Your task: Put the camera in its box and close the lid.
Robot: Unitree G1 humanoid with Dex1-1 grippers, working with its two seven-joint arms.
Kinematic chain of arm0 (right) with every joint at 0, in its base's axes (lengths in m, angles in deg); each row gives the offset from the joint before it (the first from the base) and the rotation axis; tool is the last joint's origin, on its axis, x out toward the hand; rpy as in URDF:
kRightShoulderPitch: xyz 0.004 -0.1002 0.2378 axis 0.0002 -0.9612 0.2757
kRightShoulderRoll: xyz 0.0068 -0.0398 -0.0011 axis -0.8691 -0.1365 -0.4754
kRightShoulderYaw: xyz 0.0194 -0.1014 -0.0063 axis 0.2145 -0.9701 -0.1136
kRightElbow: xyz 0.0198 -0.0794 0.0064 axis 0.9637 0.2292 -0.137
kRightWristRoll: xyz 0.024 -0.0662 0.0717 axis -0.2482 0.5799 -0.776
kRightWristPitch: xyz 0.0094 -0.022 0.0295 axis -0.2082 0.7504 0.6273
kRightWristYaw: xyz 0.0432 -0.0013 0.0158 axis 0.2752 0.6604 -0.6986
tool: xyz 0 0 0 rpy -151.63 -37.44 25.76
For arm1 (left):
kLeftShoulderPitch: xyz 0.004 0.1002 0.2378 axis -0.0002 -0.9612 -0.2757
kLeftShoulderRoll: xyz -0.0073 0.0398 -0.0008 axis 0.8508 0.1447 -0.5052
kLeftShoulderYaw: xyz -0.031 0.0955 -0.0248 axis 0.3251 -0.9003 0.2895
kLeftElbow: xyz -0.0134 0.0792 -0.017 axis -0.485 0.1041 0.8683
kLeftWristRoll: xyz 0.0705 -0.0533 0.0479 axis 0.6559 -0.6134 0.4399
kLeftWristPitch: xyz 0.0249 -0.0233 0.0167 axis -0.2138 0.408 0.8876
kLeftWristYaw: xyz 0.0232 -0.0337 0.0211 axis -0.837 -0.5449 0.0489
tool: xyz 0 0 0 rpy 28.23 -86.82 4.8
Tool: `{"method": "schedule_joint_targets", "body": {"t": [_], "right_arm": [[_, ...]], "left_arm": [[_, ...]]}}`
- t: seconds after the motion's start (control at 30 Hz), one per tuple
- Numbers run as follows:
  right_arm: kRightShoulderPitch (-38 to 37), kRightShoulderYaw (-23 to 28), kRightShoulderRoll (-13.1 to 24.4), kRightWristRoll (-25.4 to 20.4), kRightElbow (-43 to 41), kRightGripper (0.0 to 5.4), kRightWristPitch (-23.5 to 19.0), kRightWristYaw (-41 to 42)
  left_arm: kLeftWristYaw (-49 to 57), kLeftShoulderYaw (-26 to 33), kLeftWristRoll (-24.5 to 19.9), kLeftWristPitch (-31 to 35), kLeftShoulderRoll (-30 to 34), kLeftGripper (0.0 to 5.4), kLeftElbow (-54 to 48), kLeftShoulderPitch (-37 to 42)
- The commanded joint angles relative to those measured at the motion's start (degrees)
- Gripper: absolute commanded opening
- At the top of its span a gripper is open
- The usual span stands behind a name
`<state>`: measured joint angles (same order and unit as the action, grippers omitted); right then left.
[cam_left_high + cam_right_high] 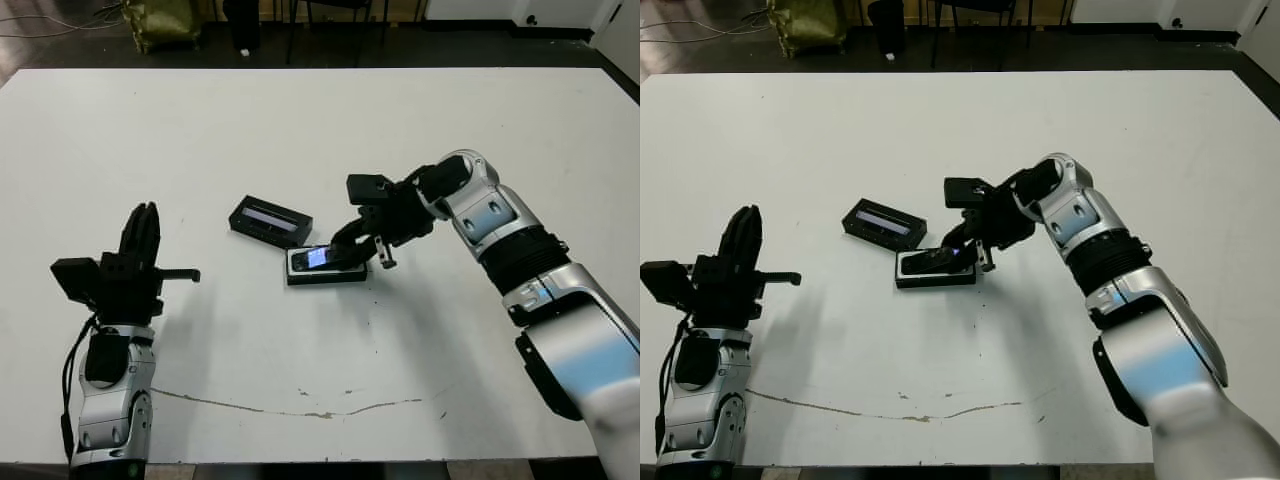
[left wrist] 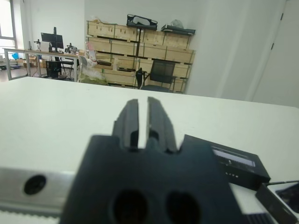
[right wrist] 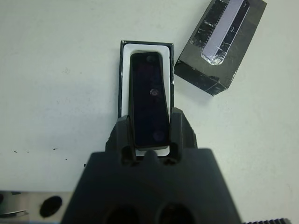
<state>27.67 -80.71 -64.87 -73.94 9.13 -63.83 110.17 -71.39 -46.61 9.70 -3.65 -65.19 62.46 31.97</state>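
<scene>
The right gripper (image 3: 150, 126) has its fingers pinched on the near end of the camera (image 3: 148, 95), which sits over the white-lined box (image 3: 124, 79) w/ a slight skew, so I judge it is not fully seated yet. Risk: if the fingers let go while it is tilted, one end can ride on the rim & the lid (image 1: 270, 220), lying just beside the box, will not close later. The left gripper (image 1: 140, 235) waits well apart, fingers nearly together, holding nothing
</scene>
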Motion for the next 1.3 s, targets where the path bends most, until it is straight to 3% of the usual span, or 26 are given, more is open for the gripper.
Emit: {"method": "schedule_joint_targets", "body": {"t": [0.03, 0.17, 0.6, 0.97, 1.3], "right_arm": [[-0.52, -1.55, -1.6, 0.95, 0.39, 0.19, -0.96, -0.22], [-0.73, -1.59, -1.68, 1.03, 0.15, 0.19, 0.95, -0.38], [0.05, -1.89, -1.08, 0.96, 1.7, 0.24, 0.66, 1.59], [0.19, -1.4, -0.52, 0.83, 1.43, 2.48, 0.07, 1.28], [0.62, -1.07, -0.41, 0.73, 0.77, 2.59, -1.79, 1.05]], "left_arm": [[-0.27, 0.13, -0.61, 0.91, 0.29, 0.0, 0.71, -0.8], [0.13, 0.0, 0.13, 0.68, 0.35, 0.0, 0.6, -0.87], [0.33, -0.13, 0.36, 0.65, 0.41, 0.0, 0.62, -0.92], [0.45, -0.06, 0.29, 0.84, 0.46, 0.0, 0.44, -0.89], [0.36, -0.07, 0.12, 0.77, 0.45, 0.0, 0.46, -0.91]]}}
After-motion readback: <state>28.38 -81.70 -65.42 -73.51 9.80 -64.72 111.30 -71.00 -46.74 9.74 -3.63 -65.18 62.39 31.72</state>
